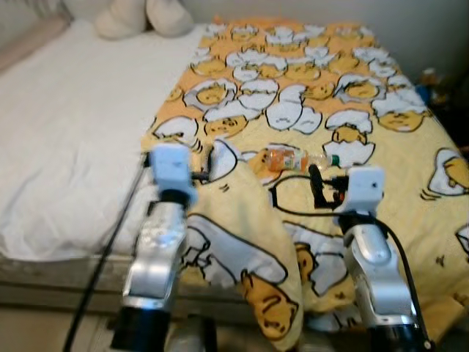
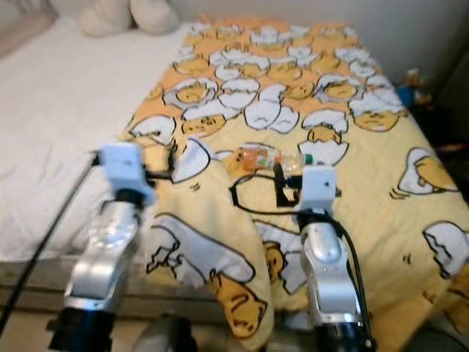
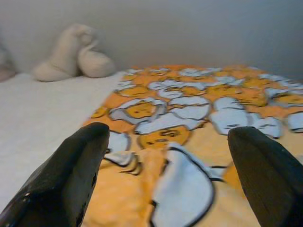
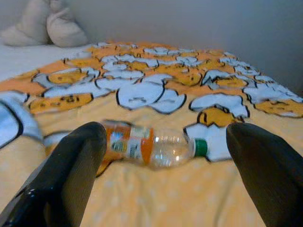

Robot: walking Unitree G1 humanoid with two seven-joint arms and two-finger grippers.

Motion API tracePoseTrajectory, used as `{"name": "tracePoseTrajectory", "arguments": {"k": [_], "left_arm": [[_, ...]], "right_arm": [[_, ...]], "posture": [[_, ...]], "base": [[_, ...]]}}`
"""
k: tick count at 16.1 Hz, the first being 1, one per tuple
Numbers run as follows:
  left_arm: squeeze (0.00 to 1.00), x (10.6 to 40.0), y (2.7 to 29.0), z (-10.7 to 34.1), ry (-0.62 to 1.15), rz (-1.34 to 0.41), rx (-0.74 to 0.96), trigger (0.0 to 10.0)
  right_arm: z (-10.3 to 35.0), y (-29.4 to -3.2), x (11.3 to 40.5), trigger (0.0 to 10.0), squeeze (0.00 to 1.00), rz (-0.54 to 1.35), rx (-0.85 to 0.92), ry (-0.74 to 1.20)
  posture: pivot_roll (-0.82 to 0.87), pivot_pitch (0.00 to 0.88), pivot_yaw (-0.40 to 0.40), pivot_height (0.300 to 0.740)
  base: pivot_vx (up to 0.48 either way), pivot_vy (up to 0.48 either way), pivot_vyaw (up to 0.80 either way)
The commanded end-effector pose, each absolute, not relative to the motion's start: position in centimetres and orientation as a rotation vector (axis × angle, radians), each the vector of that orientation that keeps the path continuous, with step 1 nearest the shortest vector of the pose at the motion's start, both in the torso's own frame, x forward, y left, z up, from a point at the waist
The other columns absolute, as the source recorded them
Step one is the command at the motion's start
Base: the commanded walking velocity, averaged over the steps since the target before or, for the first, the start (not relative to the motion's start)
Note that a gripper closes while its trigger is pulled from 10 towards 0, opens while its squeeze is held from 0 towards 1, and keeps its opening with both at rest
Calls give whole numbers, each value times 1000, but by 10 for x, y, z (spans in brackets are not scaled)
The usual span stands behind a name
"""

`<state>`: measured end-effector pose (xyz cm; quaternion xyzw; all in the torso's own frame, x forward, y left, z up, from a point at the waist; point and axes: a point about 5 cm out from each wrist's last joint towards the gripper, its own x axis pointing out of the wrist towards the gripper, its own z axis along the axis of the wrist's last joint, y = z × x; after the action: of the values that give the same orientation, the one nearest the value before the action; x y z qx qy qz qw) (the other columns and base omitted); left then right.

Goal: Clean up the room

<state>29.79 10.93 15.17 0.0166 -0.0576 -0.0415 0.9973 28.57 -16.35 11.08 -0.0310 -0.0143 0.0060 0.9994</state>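
A clear plastic bottle [image 1: 293, 159] with an orange label and a green cap lies on its side on the yellow egg-patterned blanket [image 1: 308, 88]. My right gripper [image 1: 322, 189] hovers just short of it, open. In the right wrist view the bottle [image 4: 151, 144] lies between and beyond the two black fingers [image 4: 71, 170]. My left gripper [image 1: 201, 172] is open over the blanket's left edge, and its fingers [image 3: 71, 175] frame a folded bit of blanket [image 3: 175, 184].
The white sheet [image 1: 73, 132] covers the bed's left half, with cream pillows [image 1: 139, 15] at the head. A blanket corner [image 1: 249, 257] hangs over the bed's front edge between my arms. Small objects [image 1: 432, 81] sit beside the bed at far right.
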Motion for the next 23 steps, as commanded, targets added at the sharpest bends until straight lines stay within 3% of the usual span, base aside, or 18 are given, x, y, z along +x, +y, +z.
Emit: {"name": "tracePoseTrajectory", "arguments": {"k": [1,4,11,17,21,23], "left_arm": [[0,301,109,159,-135,-75,21,10000],[0,308,103,175,-203,-80,47,10000],[0,319,101,175,-181,-83,43,10000],[0,340,71,181,-162,-271,138,10000],[0,391,70,205,-104,-485,308,10000],[0,400,62,211,-86,-552,387,10000]], "right_arm": [[114,-165,289,10000,4,8,-57,-52],[122,-166,294,10000,0,4,-60,-96],[117,-170,295,10000,12,-6,-61,-82],[111,-176,285,10000,8,-31,-64,-62],[96,-196,246,10000,12,-153,-67,5],[78,-209,195,10000,20,-235,-127,107]], "posture": [[-126,0,43,697],[-153,0,63,697],[-167,0,66,697],[-218,0,75,697],[-308,17,101,697],[-349,67,116,697]], "base": [[480,0,0],[480,0,0],[480,0,0],[400,0,0],[0,0,0],[0,0,0]]}}
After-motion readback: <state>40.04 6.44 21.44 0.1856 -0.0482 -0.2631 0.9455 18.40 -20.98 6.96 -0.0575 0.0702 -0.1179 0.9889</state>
